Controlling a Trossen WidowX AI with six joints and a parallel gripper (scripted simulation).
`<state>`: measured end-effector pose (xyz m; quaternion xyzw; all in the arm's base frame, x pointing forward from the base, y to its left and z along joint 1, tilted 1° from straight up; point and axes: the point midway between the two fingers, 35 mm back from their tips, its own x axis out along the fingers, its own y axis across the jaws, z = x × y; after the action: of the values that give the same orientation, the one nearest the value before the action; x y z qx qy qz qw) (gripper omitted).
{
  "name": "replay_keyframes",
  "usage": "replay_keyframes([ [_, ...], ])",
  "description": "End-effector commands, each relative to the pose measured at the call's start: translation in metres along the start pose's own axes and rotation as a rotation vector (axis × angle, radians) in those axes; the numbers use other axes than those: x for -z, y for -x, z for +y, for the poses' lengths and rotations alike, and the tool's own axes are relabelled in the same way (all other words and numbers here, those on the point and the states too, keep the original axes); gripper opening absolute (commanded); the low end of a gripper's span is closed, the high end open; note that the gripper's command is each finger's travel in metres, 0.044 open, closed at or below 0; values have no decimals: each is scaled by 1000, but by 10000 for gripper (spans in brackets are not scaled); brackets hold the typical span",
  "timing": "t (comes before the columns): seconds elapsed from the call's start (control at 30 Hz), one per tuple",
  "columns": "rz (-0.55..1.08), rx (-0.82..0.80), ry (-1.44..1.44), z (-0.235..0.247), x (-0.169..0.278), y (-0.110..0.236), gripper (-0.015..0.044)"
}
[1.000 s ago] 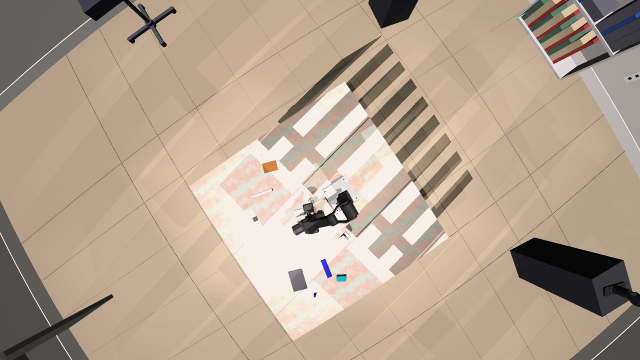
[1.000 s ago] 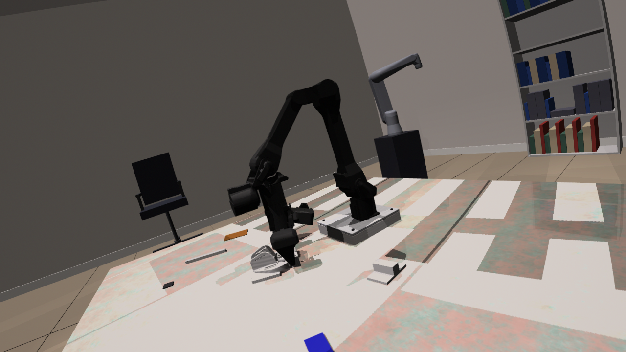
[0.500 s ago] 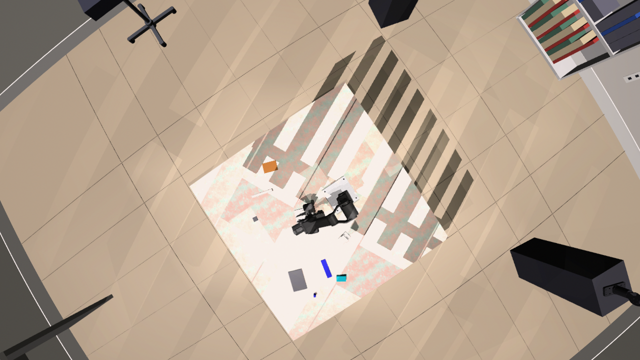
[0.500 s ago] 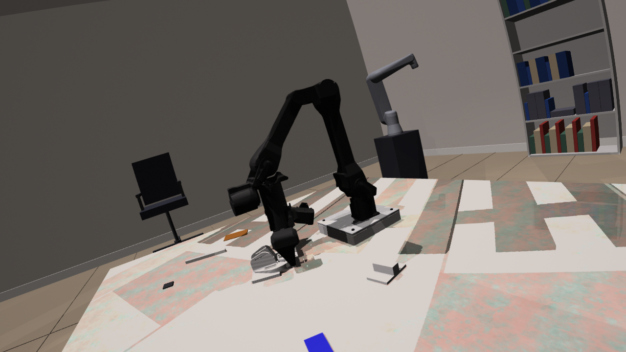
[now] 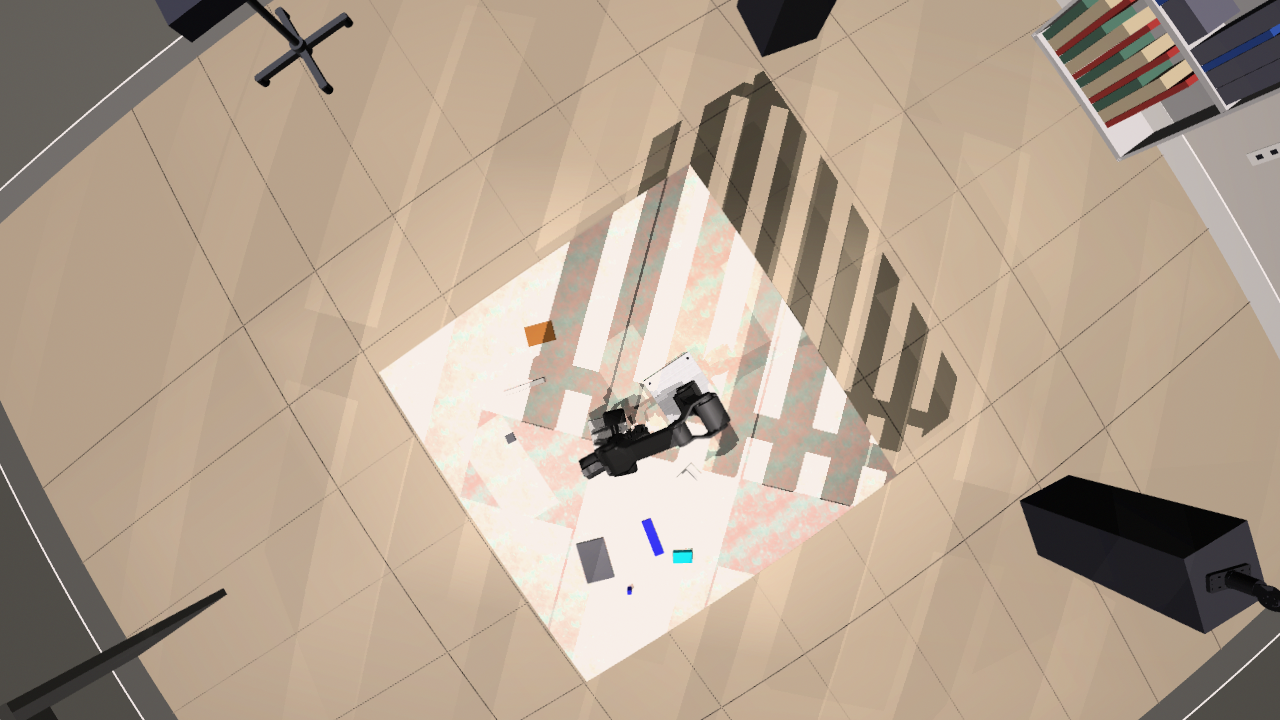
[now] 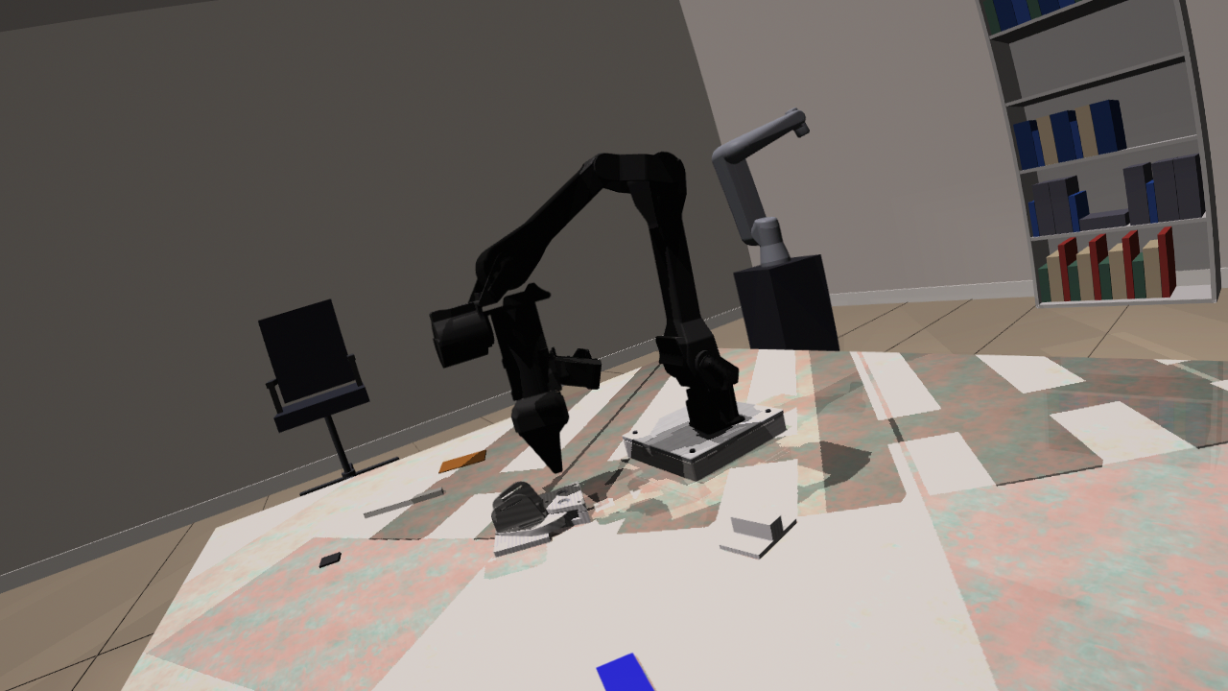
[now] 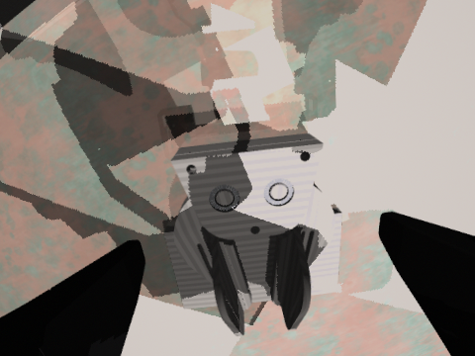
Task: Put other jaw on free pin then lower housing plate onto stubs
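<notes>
The housing plate [image 7: 258, 190] [image 6: 573, 493] lies over the rear part of the jaw assembly. Two ringed holes show side by side in it, with round stub ends visible inside. The left jaw [image 7: 225, 292] and right jaw [image 7: 294, 292] reach out from under it, apart at their tips and roughly mirrored. The base [image 7: 329, 277] [image 6: 522, 544] lies beneath. The gear teeth are hidden under the plate, and whether it sits fully down is hard to tell. My gripper [image 7: 261, 239] is open and empty, above the assembly, with one finger on each side and touching neither.
A pale stepped block [image 6: 755, 526] [image 5: 688, 471] stands to one side. An orange tile [image 5: 539, 333] [image 6: 461, 461], grey rod [image 6: 403, 503], small dark block [image 6: 330, 559] [image 5: 510, 437], blue bar [image 5: 652, 536] [image 6: 625, 670], cyan block [image 5: 682, 556] and grey panel [image 5: 595, 559] lie around. The arm's base stands behind.
</notes>
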<state>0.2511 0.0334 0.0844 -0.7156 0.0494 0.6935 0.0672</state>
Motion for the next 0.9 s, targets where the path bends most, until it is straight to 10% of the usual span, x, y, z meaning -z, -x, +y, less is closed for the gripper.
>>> replay_keyframes([
  [0.0, -6, -1, 1, 5, -14, 18, 440],
  [0.87, -17, -3, 3, 17, -46, 53, 440],
])
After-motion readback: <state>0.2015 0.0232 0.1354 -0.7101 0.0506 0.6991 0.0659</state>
